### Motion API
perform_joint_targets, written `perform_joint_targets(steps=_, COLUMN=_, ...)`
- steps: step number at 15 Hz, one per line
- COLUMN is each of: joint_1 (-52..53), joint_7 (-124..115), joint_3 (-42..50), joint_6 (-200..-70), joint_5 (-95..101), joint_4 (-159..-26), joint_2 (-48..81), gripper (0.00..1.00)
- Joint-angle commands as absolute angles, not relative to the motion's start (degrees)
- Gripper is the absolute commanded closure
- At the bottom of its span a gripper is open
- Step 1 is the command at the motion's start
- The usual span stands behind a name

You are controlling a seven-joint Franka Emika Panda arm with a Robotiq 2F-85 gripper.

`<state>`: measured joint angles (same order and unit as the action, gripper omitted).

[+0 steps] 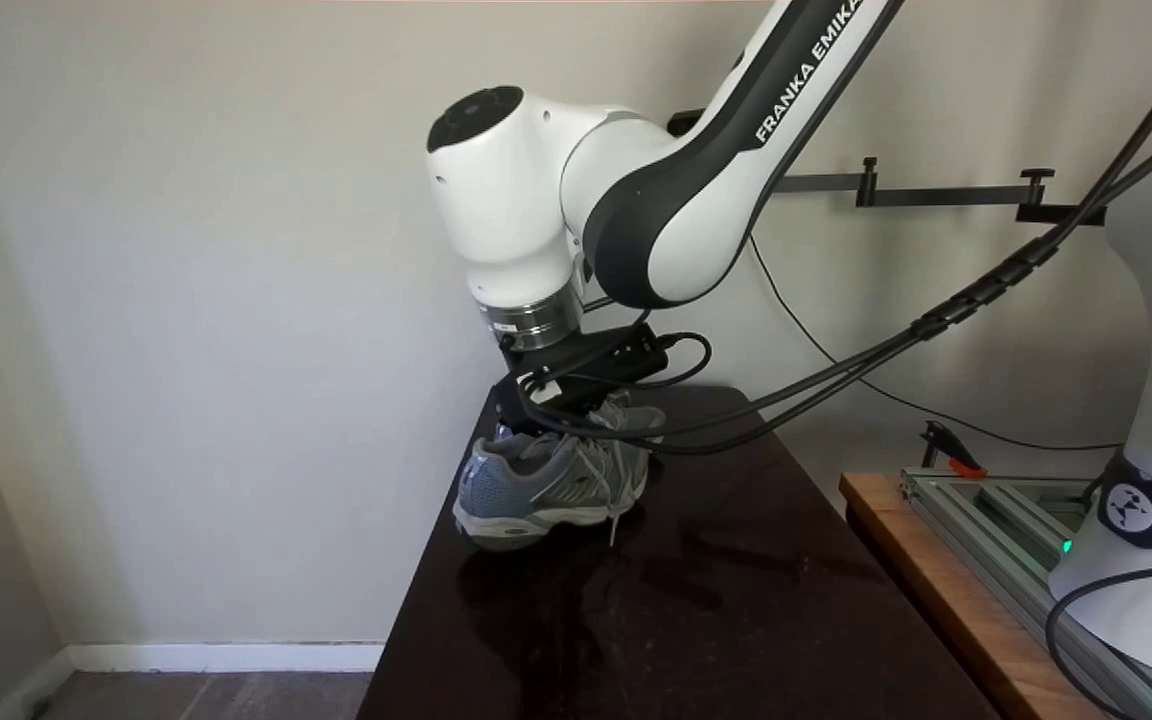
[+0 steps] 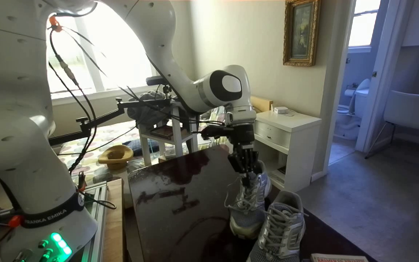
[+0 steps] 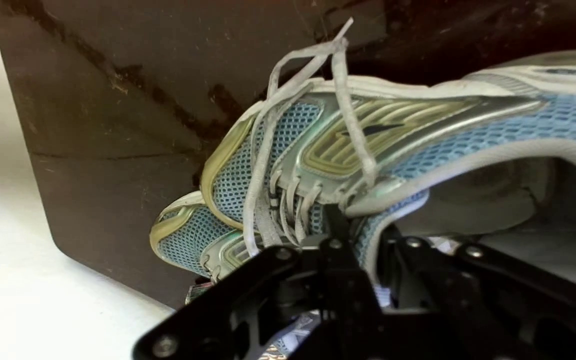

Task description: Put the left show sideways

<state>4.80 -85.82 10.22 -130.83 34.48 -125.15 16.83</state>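
A grey-blue running shoe with loose white laces (image 2: 251,207) is in both exterior views, also here (image 1: 556,480), toe away from the wall side. In the wrist view it (image 3: 393,130) fills the middle and right. My gripper (image 2: 246,178) points down into its opening. In the wrist view the gripper (image 3: 365,225) has one finger over the laces and one inside the opening, with the shoe's tongue pinched between them. A matching shoe (image 2: 280,225) stands beside it; part of it also shows in the wrist view (image 3: 195,242). I cannot tell whether the held shoe is lifted.
Both shoes are at a dark, glossy table (image 1: 766,610), near its far edge. A book (image 2: 338,258) lies beside the matching shoe. A white nightstand (image 2: 289,125) stands behind the table. Cables (image 1: 836,375) hang along the arm beside the shoe.
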Motion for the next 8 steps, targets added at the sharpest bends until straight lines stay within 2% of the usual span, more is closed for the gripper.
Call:
perform_joint_targets(steps=1, joint_1=4.71, joint_7=-86.65, joint_3=8.96, joint_6=-130.74, joint_5=34.7, joint_4=-125.17, joint_2=16.4, gripper=0.96)
perform_joint_targets(steps=8, joint_1=5.55, joint_7=-89.82, joint_3=8.92, joint_6=-129.35, joint_5=36.69, joint_4=-124.42, joint_2=16.87, gripper=0.96)
